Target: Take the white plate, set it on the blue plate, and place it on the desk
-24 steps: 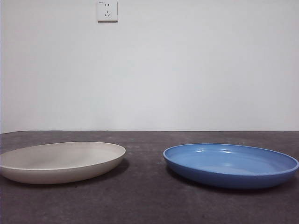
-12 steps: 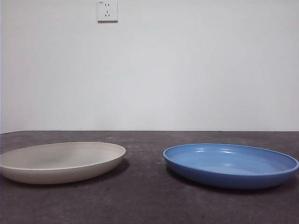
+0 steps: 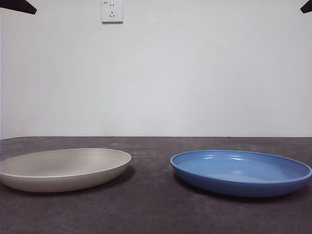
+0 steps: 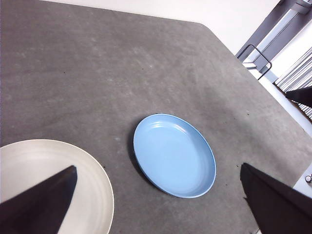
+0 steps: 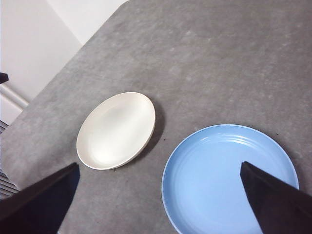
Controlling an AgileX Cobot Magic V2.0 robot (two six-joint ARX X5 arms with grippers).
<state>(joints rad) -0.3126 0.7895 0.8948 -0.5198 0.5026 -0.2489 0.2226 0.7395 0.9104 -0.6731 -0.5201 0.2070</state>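
The white plate [image 3: 66, 168] lies on the desk [image 3: 151, 209] at the left of the front view. The blue plate [image 3: 241, 171] lies to its right, with a gap between them. Both plates are empty. My left gripper [image 4: 157, 166] is open and empty, high above the desk on the white plate's [image 4: 46, 187] side, with the blue plate [image 4: 174, 155] beyond it. My right gripper [image 5: 159, 165] is open and empty, high on the blue plate's [image 5: 229, 178] side, with the white plate [image 5: 117, 129] further off. Both arms show only as black tips at the front view's top corners.
A white wall with a socket [image 3: 111, 10] stands behind the desk. The desk's rounded corner [image 4: 207, 27] and its side edge [image 4: 287, 117] show in the left wrist view, with window frames beyond.
Black arm tips have come into the front view's top left and top right corners. The plates have not moved.
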